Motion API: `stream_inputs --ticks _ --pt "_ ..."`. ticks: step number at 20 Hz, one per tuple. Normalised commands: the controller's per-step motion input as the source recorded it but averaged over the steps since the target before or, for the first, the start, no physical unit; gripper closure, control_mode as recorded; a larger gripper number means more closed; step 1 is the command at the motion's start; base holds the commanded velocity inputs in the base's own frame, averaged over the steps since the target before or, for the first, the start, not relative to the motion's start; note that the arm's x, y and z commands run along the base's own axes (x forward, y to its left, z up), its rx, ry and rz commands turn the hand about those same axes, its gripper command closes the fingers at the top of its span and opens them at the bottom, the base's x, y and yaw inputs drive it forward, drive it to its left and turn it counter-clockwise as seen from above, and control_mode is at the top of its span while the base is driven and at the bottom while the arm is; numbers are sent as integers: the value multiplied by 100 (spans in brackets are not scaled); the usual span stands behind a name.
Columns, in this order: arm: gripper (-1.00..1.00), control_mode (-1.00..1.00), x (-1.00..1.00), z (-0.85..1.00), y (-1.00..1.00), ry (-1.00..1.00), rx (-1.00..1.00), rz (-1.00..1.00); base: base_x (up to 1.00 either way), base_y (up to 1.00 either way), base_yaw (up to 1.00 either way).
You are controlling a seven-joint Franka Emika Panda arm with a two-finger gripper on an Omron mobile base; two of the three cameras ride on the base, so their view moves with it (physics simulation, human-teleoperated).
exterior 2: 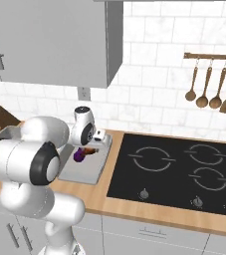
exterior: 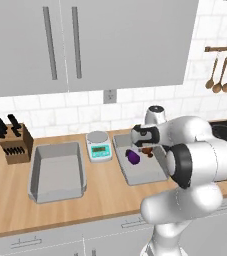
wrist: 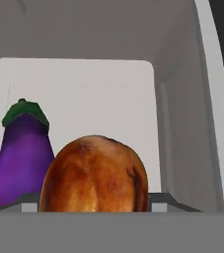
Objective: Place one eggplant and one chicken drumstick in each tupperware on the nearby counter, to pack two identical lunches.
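My gripper (exterior: 146,146) hangs over the right-hand tupperware (exterior: 157,172), shut on a reddish-brown chicken drumstick (exterior: 146,150). In the hand view the drumstick (wrist: 94,175) bulges between the two fingertips (wrist: 29,200). A dark purple eggplant (exterior: 133,157) lies on that tupperware's floor just left of the drumstick; it is also seen in the hand view (wrist: 22,158) and the right base view (exterior 2: 78,156). The other tupperware (exterior: 40,185) sits further left on the counter (exterior: 105,200) and holds nothing.
A small white scale (exterior: 99,146) stands between the two containers. A knife block (exterior: 15,142) is at the counter's far left. The black stovetop (exterior 2: 179,172) adjoins the right tupperware, with wooden utensils (exterior 2: 209,92) hanging above it.
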Motion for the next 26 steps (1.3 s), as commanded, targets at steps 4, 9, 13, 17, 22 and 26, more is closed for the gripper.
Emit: stream_inputs --ticks 4,9,13,17,22,26 --pt "100 -100 25 -34 -2 0 4 1 0 0 0" --pt "100 -100 20 -43 0 0 0 0 0 0 0" --pt "100 -100 20 -23 0 0 0 0 0 0 0" --pt "-100 -100 2 -25 0 0 0 0 0 0 0" --pt "-100 -100 0 -7 0 0 0 0 0 0 0" --pt "-100 -100 -4 1 0 -2 0 0 0 0 0"
